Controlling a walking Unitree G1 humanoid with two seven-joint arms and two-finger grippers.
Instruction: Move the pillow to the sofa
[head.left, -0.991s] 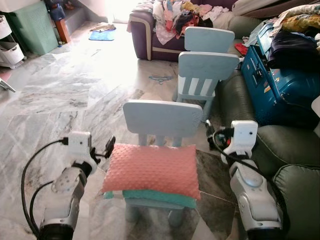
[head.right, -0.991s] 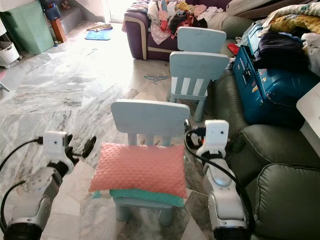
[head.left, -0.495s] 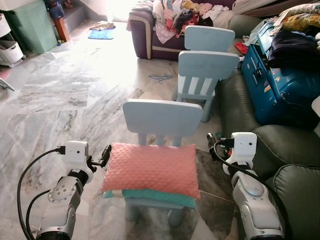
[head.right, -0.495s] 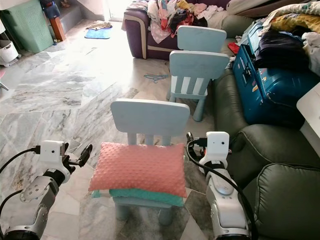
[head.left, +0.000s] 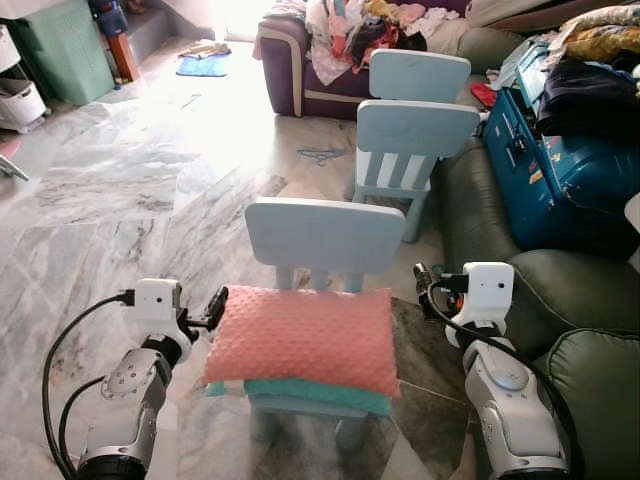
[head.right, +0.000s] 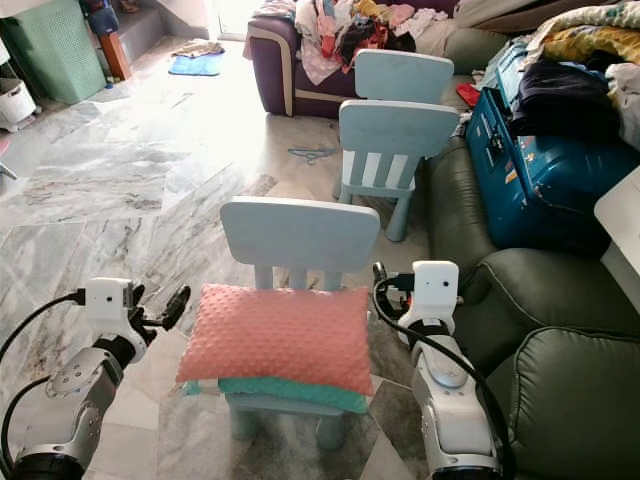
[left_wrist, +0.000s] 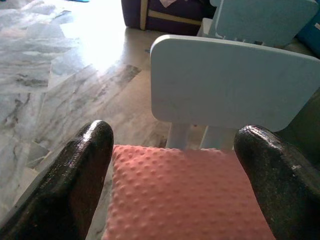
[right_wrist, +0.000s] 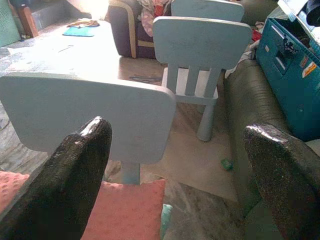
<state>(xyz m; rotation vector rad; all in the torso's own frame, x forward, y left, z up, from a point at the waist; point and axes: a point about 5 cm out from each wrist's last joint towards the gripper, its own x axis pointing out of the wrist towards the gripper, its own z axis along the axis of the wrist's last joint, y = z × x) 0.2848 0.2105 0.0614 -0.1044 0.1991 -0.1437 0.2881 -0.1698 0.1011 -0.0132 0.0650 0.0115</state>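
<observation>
A salmon-pink dotted pillow (head.left: 308, 338) lies on the seat of a small pale-blue chair (head.left: 325, 236), on top of a teal cushion (head.left: 320, 393). My left gripper (head.left: 215, 305) is open at the pillow's left edge; in the left wrist view its fingers (left_wrist: 80, 185) straddle the pillow (left_wrist: 185, 195). My right gripper (head.left: 425, 277) is open at the pillow's right rear corner, beside the chair back (right_wrist: 90, 115). The dark green sofa (head.left: 540, 300) stands just to the right.
Two more pale-blue chairs (head.left: 415, 140) stand behind the first. A blue suitcase (head.left: 555, 160) sits on the green sofa. A purple sofa (head.left: 310, 60) heaped with clothes is at the back. A green hamper (head.left: 65, 55) stands far left. Marble floor (head.left: 130, 190) opens to the left.
The left gripper dropped lower and moved in toward the pillow's left edge. The right arm lowered slightly beside the chair.
</observation>
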